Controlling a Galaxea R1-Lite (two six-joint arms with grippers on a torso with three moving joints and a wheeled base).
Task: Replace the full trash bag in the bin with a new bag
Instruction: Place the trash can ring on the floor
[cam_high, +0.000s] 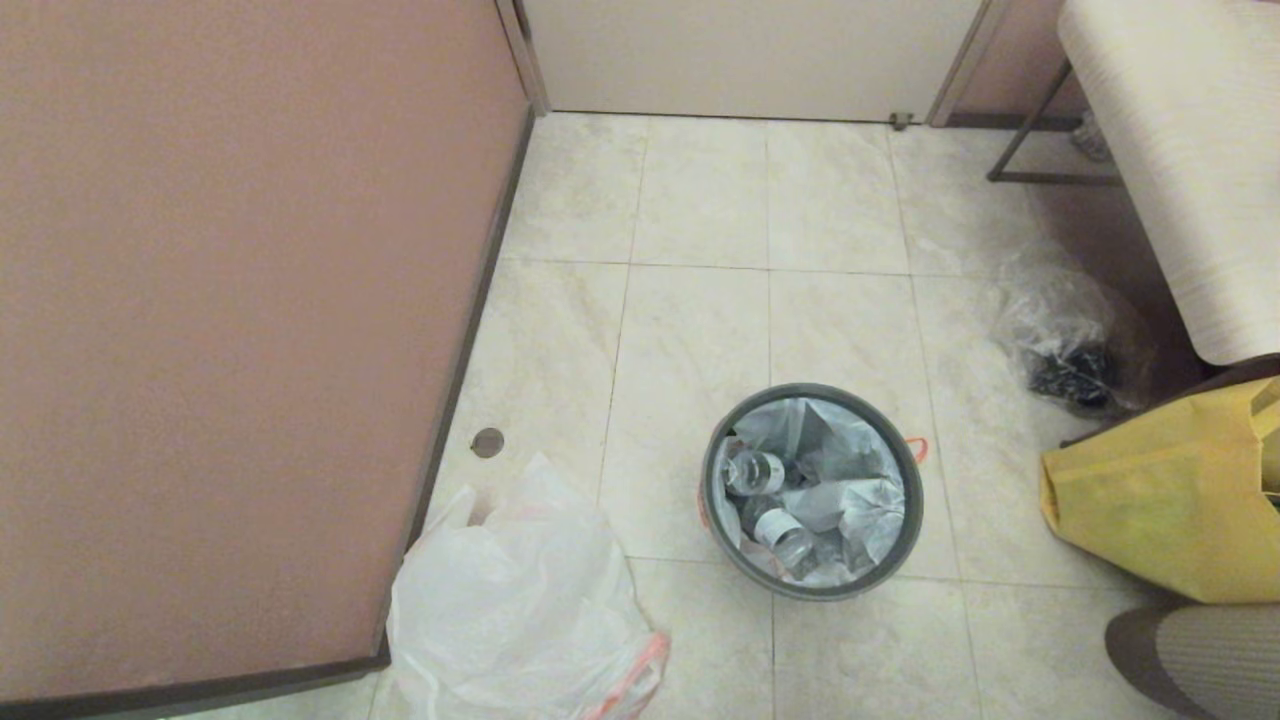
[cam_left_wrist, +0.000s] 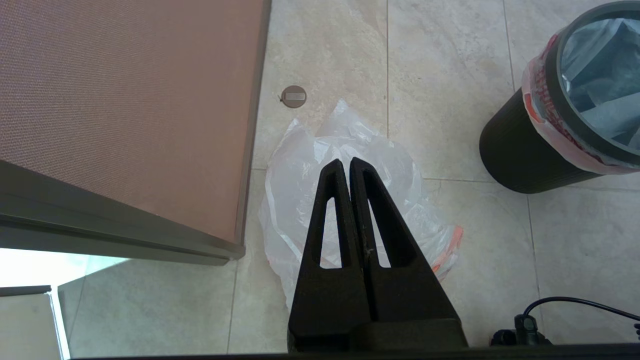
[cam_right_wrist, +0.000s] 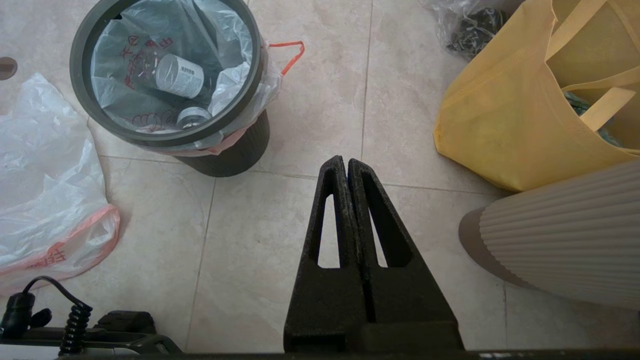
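Nearest the robot, both arms hang parked over the floor. The left tool (cam_left_wrist: 347, 162) is clenched with nothing in it above the new bag (cam_high: 515, 610). The right tool (cam_right_wrist: 346, 161) is likewise clenched on nothing, over bare tile between the bin (cam_high: 812, 492) and a yellow bag (cam_high: 1165, 500).

The new bag lies crumpled on the floor beside a pinkish panel (cam_high: 230, 330), near the bin but not touching it. The full trash bag (cam_high: 830, 480) sits inside the bin, its edge folded over the rim, with bottles (cam_high: 755, 472) in it.

I'd expect trouble from the film: it is thin and slack, so a pinch at the rim could tear it or slip. The bin looks light, so it may lift or tip along with the bag. The loose hoop could come away too.

The right wrist and head views show the orange drawstring loop (cam_right_wrist: 289, 52) clearly hanging outside the rim, a likely handle. The left wrist view shows the bag's printed edge wrapped down the bin's wall. The head and right wrist views take in the farther clear bag (cam_high: 1075, 340) with dark contents.
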